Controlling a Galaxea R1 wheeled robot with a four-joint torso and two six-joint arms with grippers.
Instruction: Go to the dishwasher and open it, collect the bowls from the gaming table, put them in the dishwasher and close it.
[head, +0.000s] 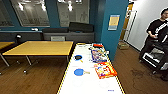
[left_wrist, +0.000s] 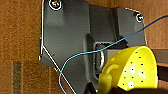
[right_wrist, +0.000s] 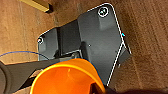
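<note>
One long white counter with a yellow edge, running lengthwise away from the camera in the head view. Three board-game boxes along its right edge:
- one orange-red box, nearest and slightly askew
- one bluish box beyond it
- one small red box at the far end

Two round flat things nearer the left edge, well apart from each other:
- one blue disc with a short pale handle, like a table-tennis bat, level with the orange-red box
- one black disc, farther along and level with the bluish box; bat or bowl, cannot tell

Two yellow-topped tables to the left of the counter on the wooden floor: one large and just beside the counter, and one cut by the picture's left side. One teal pillar past the counter's far right corner, bearing one yellow notice. One cardboard box on the floor behind it. One person in dark clothes standing at the right.

One yellow perforated bowl with a stubby handle, close in the left wrist view, above wooden floor. One thin blue cable looping before the dark plate. Left gripper: a dark edge under the bowl; open, closed or gripping, cannot tell.

One orange bowl, close in the right wrist view, hollow side up. Right gripper: a dark edge beside the bowl, state likewise not tellable.
</note>
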